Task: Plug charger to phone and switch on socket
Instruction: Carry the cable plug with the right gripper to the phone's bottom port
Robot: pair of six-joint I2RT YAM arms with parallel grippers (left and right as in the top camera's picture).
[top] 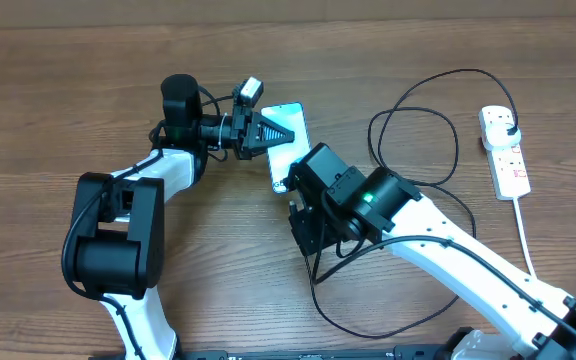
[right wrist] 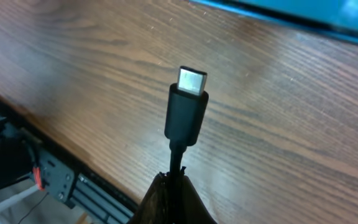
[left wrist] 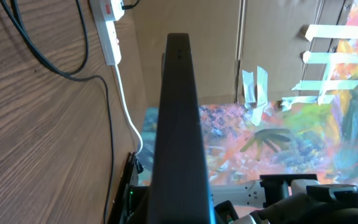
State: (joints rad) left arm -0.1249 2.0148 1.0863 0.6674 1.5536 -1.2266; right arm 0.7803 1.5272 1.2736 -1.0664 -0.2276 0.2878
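Note:
The phone [top: 290, 150] shows its cyan screen at the table's middle, and my left gripper [top: 282, 133] is shut on its left long side. In the left wrist view the phone [left wrist: 179, 124] stands edge-on as a dark slab that hides the fingers. My right gripper [right wrist: 176, 186] is shut on the charger cable just behind its connector [right wrist: 188, 115]. The metal tip [right wrist: 192, 79] points towards the phone's cyan edge [right wrist: 303, 14], still apart from it. From overhead the right gripper [top: 306, 232] sits just below the phone. The socket [top: 505, 150] lies at the far right with the white plug head [top: 509, 128] in it.
The black charger cable [top: 418, 130] loops widely between the phone and the socket and trails under my right arm [top: 448, 250]. A thick white cord [top: 524, 235] runs from the socket towards the front right. The socket [left wrist: 107, 25] also shows in the left wrist view.

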